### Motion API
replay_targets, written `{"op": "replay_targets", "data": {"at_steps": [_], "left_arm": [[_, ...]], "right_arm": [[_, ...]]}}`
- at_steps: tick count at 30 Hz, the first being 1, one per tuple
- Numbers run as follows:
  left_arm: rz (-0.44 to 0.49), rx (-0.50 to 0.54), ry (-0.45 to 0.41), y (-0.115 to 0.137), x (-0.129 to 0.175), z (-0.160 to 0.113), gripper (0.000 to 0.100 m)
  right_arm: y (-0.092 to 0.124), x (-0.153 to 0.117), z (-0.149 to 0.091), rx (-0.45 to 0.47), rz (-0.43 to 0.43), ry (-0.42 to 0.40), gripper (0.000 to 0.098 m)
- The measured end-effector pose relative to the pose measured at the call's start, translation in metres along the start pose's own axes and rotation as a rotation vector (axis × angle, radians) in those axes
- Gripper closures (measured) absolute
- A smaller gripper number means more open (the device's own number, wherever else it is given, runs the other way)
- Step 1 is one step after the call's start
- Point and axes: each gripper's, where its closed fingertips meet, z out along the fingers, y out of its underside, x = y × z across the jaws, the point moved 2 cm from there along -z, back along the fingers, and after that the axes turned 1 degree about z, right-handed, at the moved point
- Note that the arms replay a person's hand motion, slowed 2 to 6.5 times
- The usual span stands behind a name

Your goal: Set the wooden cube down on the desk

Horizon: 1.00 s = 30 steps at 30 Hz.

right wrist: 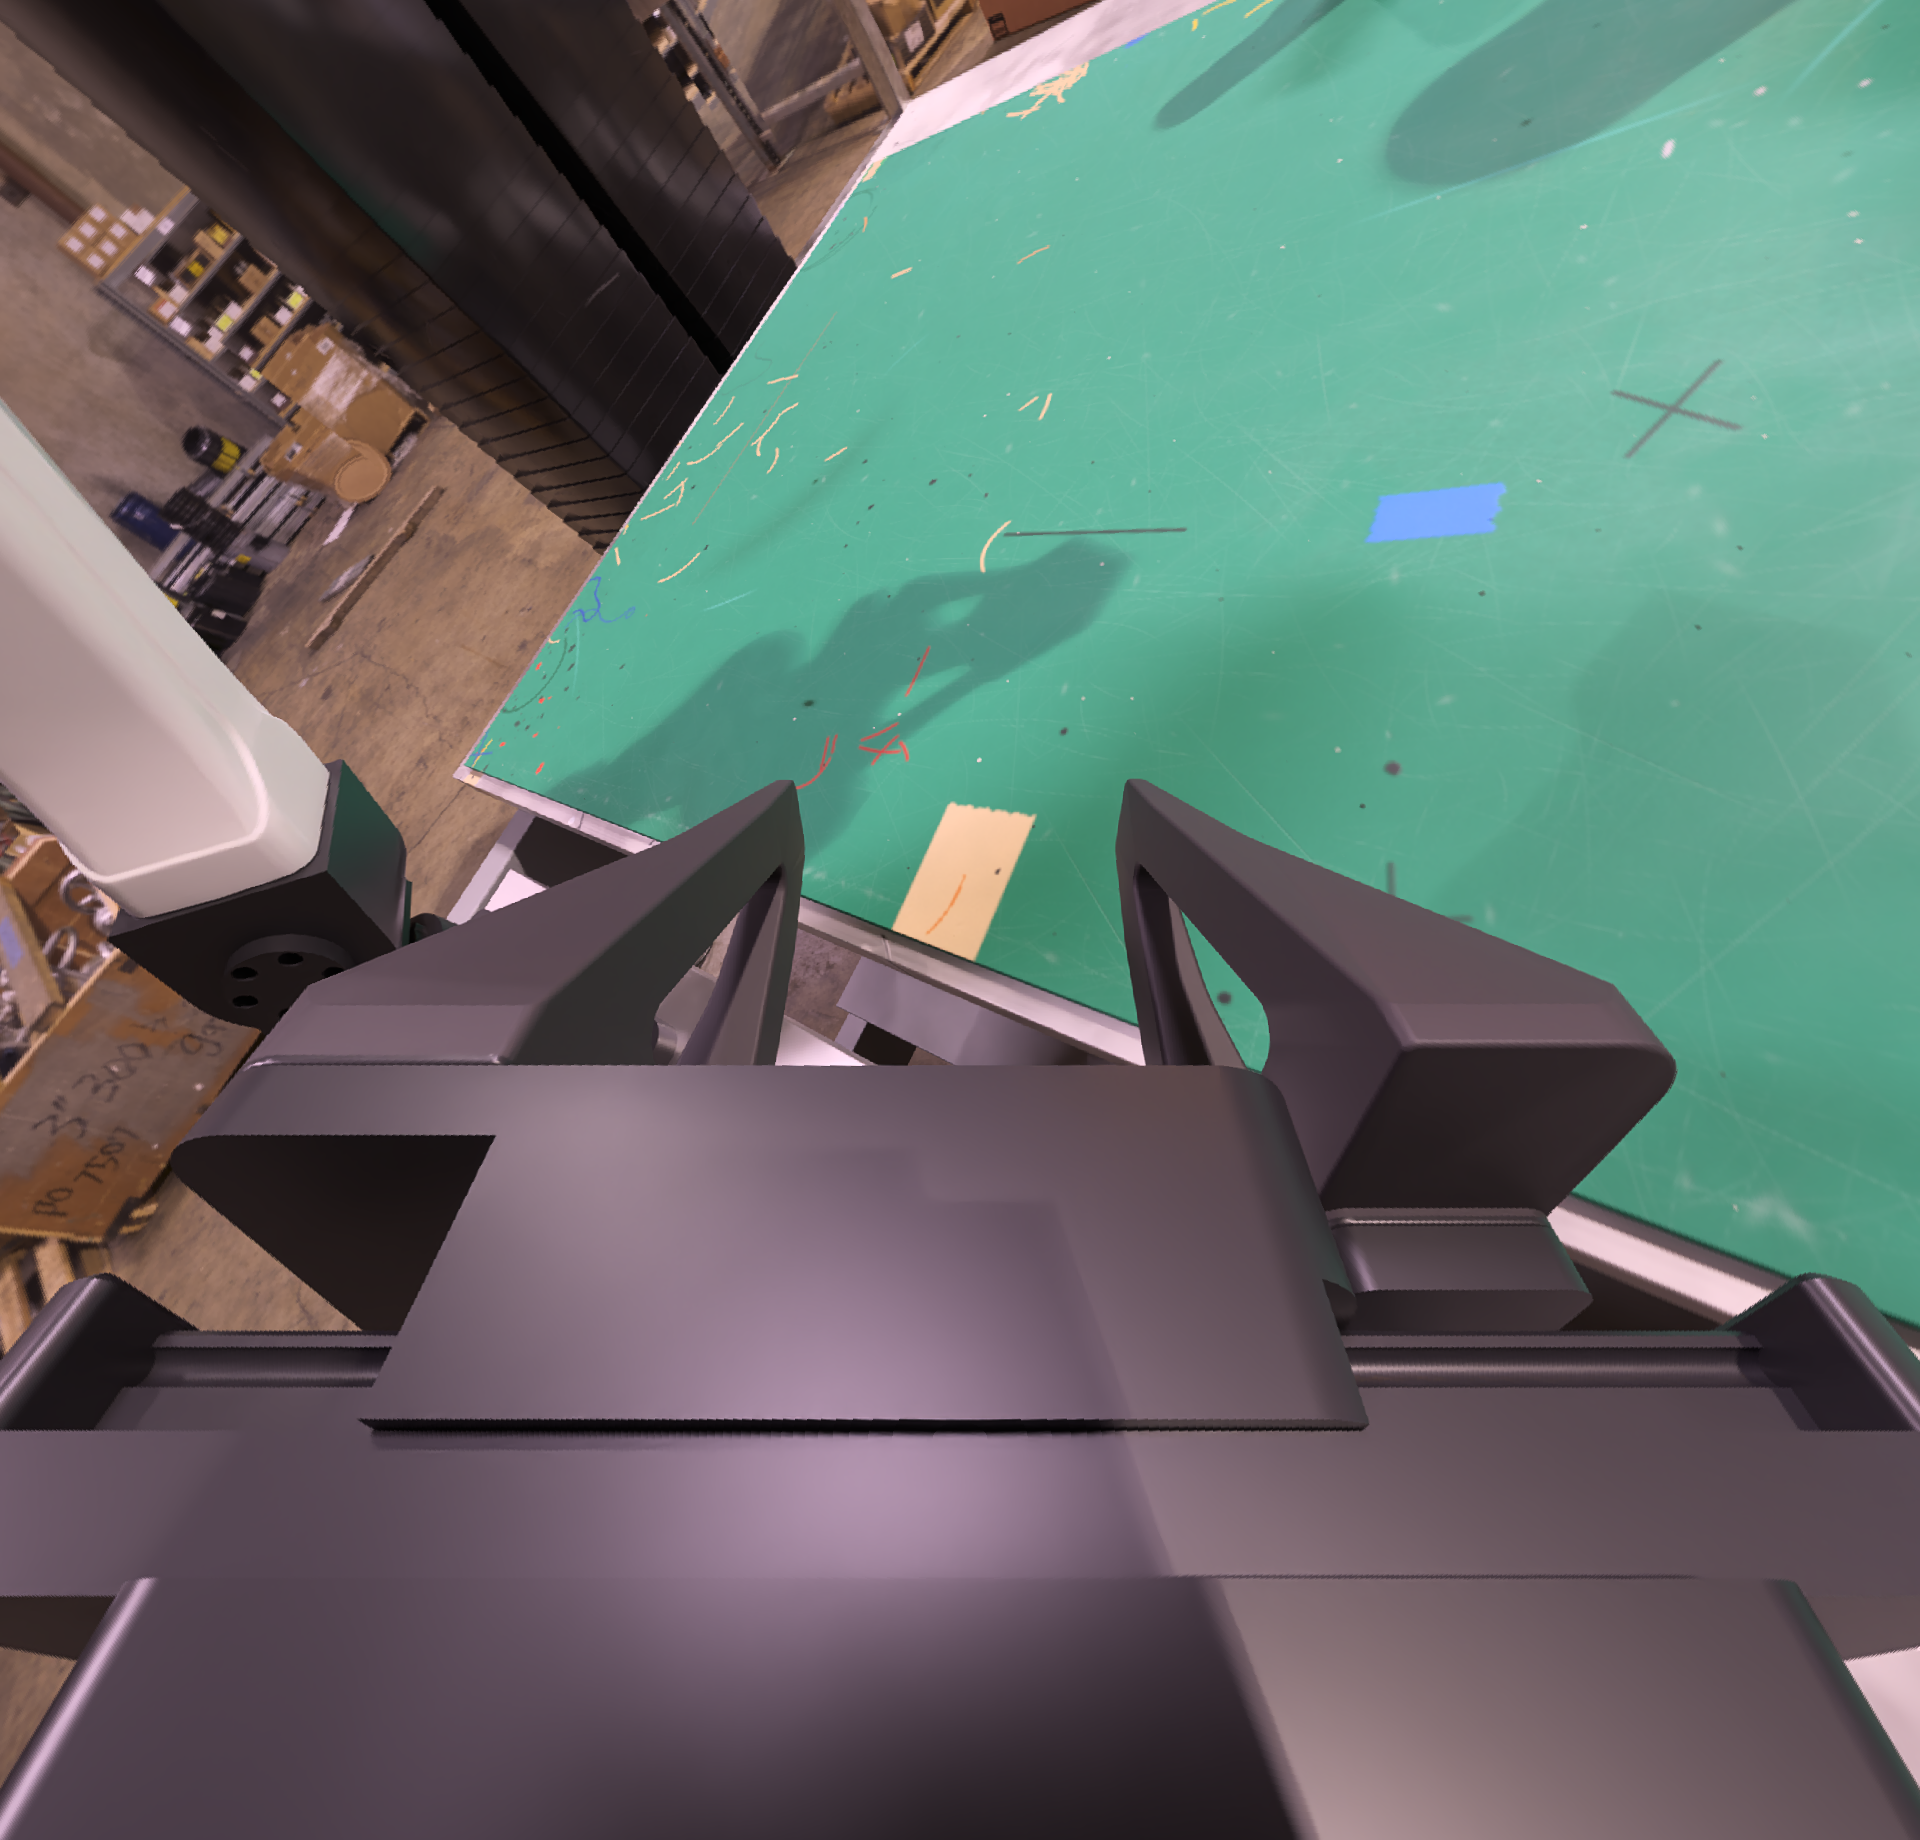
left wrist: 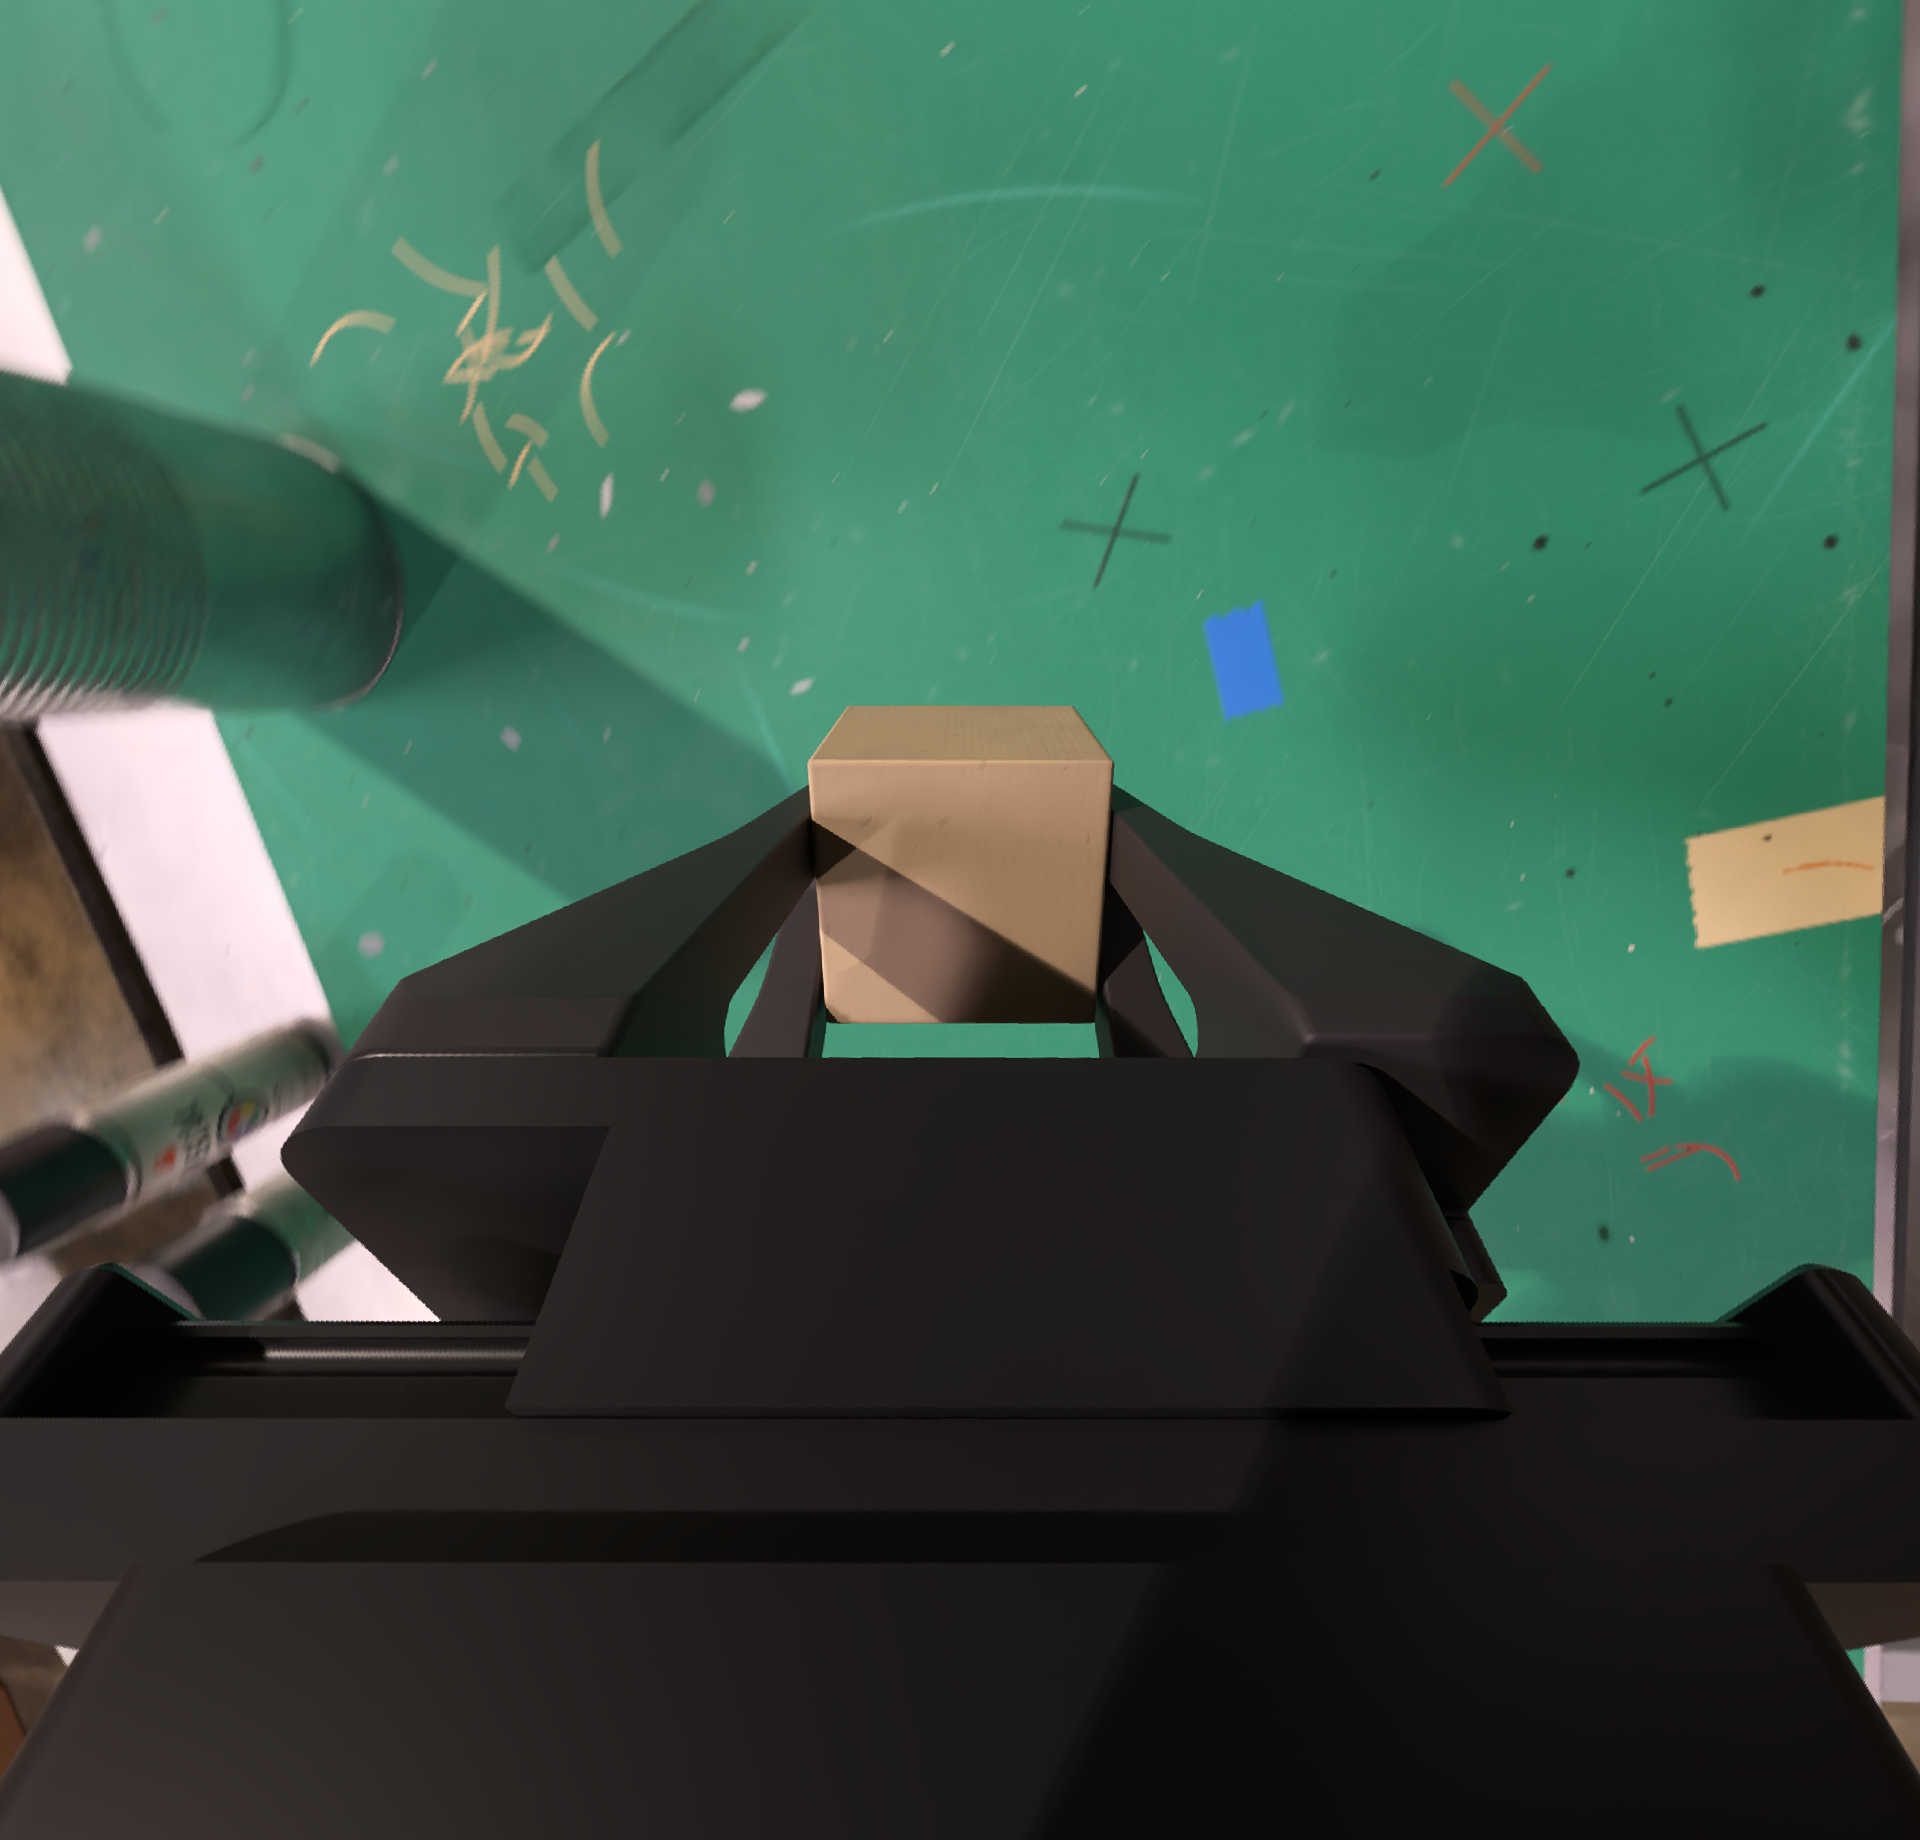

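Observation:
A light wooden cube [left wrist: 958,860] is clamped between the two black fingers of my left gripper [left wrist: 960,824], which is shut on it and holds it over the green desk mat [left wrist: 1351,356]. I cannot tell whether the cube touches the mat. My right gripper [right wrist: 961,803] is open and empty, hanging over the near edge of the green mat [right wrist: 1351,336]. The cube does not show in the right wrist view.
A green ribbed cylinder [left wrist: 177,554] juts in at the left, with marker pens [left wrist: 177,1136] below it. Blue tape [left wrist: 1244,660] and tan tape [left wrist: 1782,871] lie on the mat, also in the right wrist view [right wrist: 1434,514] [right wrist: 966,876]. A white arm link [right wrist: 125,699] stands off the desk's left edge [right wrist: 582,803].

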Motion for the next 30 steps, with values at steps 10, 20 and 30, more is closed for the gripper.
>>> {"op": "replay_targets", "data": {"at_steps": [10, 20, 30], "left_arm": [[0.163, -0.058, 0.182, -0.048, 0.036, 0.092, 0.062], [0.213, -0.092, 0.257, -0.056, 0.055, 0.143, 0.062], [0.214, -0.109, 0.284, -0.053, 0.056, 0.163, 0.062]], "right_arm": [[0.011, 0.010, -0.020, 0.020, 0.030, 0.043, 0.0465], [0.015, 0.018, -0.032, 0.038, 0.053, 0.064, 0.0466], [0.015, 0.023, -0.034, 0.035, 0.063, 0.057, 0.0465]]}}
